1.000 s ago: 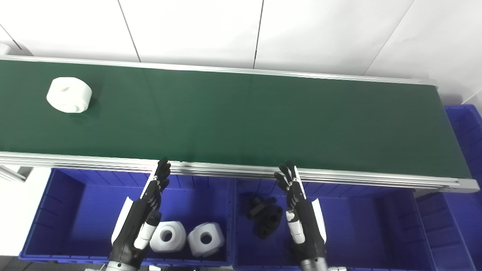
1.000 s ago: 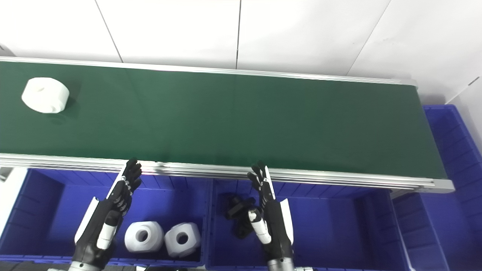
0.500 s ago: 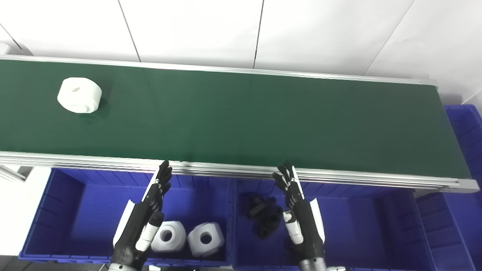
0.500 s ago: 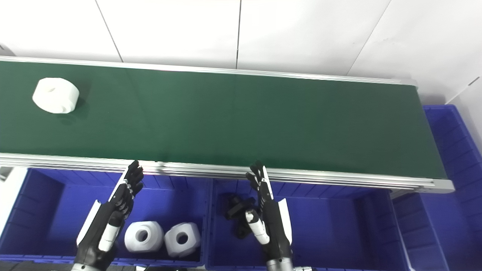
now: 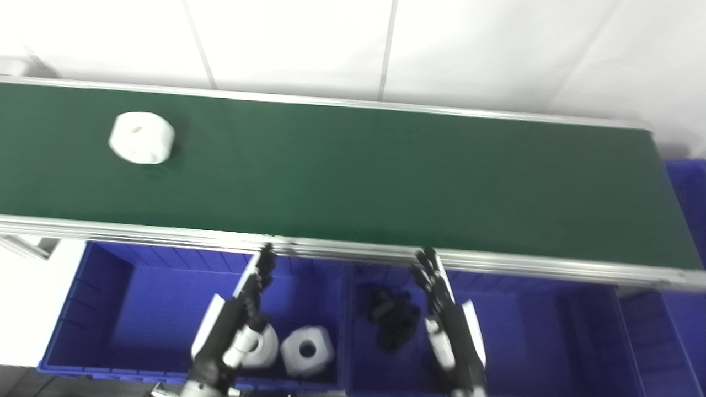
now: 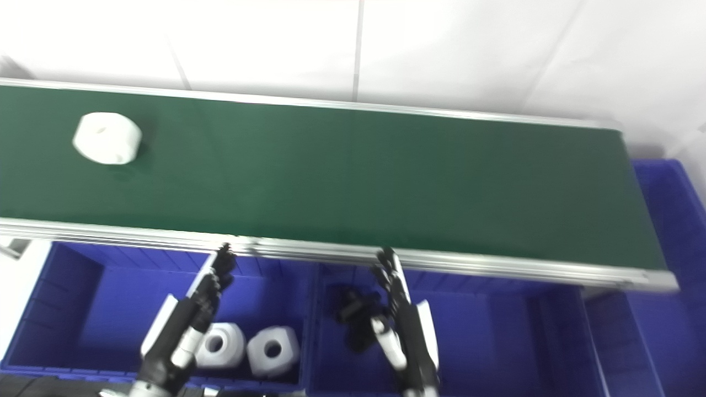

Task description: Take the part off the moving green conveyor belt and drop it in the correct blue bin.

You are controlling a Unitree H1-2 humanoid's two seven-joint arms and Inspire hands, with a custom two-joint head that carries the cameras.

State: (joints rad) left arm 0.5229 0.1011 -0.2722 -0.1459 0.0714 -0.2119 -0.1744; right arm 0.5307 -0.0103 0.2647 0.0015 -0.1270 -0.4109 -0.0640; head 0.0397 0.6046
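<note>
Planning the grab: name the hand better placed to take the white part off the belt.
Left. The white part lies on the belt's left end; the left hand, open, hovers over the bin holding white parts, nearer than the right hand.

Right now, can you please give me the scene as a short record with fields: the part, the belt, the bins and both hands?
part: white part lying on the left end of the belt, untouched
belt: green conveyor belt
left bin: blue bin holding two white parts
middle bin: blue bin holding black parts
left hand: open, above the left bin
right hand: open, above the middle bin
</note>
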